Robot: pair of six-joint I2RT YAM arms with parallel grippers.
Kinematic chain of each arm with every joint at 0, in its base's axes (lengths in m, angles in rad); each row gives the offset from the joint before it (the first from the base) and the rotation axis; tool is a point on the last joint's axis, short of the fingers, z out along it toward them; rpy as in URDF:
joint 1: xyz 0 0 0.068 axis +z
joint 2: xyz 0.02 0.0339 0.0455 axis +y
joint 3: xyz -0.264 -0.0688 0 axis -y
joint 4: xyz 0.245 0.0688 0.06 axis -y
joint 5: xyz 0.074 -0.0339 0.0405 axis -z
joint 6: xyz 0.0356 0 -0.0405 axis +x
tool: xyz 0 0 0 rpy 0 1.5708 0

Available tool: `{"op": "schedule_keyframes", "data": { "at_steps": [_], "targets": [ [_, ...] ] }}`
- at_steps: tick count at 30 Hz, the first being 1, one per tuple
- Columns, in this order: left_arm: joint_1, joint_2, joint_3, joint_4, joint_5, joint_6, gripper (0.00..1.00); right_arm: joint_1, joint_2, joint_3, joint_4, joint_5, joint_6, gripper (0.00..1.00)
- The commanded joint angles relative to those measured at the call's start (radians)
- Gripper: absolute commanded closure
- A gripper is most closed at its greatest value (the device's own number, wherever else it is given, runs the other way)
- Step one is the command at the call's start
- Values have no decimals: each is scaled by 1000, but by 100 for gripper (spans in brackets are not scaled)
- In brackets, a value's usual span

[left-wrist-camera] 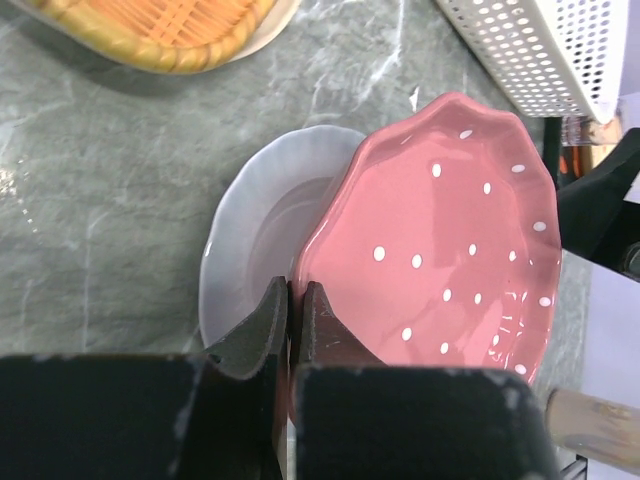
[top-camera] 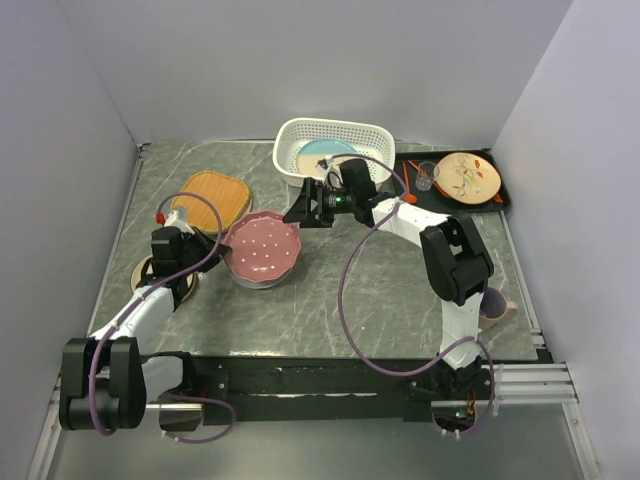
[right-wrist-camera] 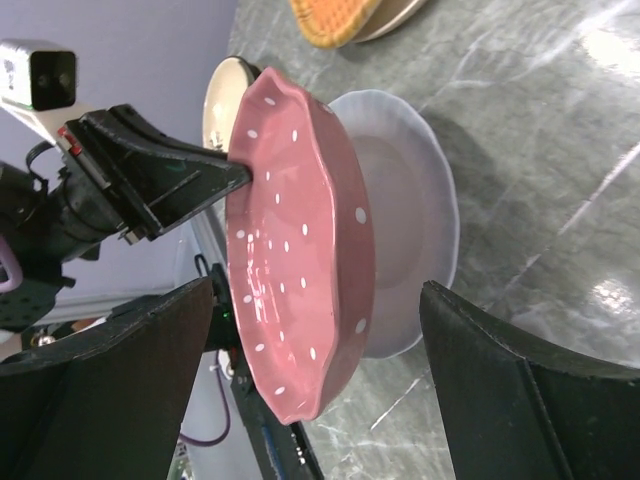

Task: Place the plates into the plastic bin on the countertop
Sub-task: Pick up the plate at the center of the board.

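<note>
My left gripper (left-wrist-camera: 295,300) is shut on the rim of the speckled pink plate (left-wrist-camera: 440,250), which tilts up off a white plate (left-wrist-camera: 255,230) on the countertop (top-camera: 330,300). In the top view the pink plate (top-camera: 262,250) lies left of centre with the left gripper (top-camera: 222,243) at its left edge. My right gripper (top-camera: 305,205) stands open on the plate's far right side. In the right wrist view the pink plate (right-wrist-camera: 300,250) reaches between the wide-apart fingers (right-wrist-camera: 520,385) without touching them. The plastic bin (top-camera: 333,135) at the back holds a pale blue plate (top-camera: 325,152).
An orange rounded-square plate (top-camera: 214,198) lies back left. A tan brown-rimmed plate (top-camera: 148,272) sits under the left arm. At the back right a black tray (top-camera: 500,195) carries a cream leaf-marked plate (top-camera: 468,176) and a glass (top-camera: 427,176). A purple cup (top-camera: 493,300) stands by the right arm.
</note>
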Motion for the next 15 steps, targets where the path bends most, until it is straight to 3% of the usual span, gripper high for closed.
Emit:
{"op": "schedule_keyframes", "data": {
  "at_steps": [1,15],
  "targets": [
    [-4,-17,42,183,87,-75,99,-3,6,-4,61,-59,16,10],
    [-48,9,63,210,75,-89,99,33,58,71,0,-121,-15,25]
  ]
}}
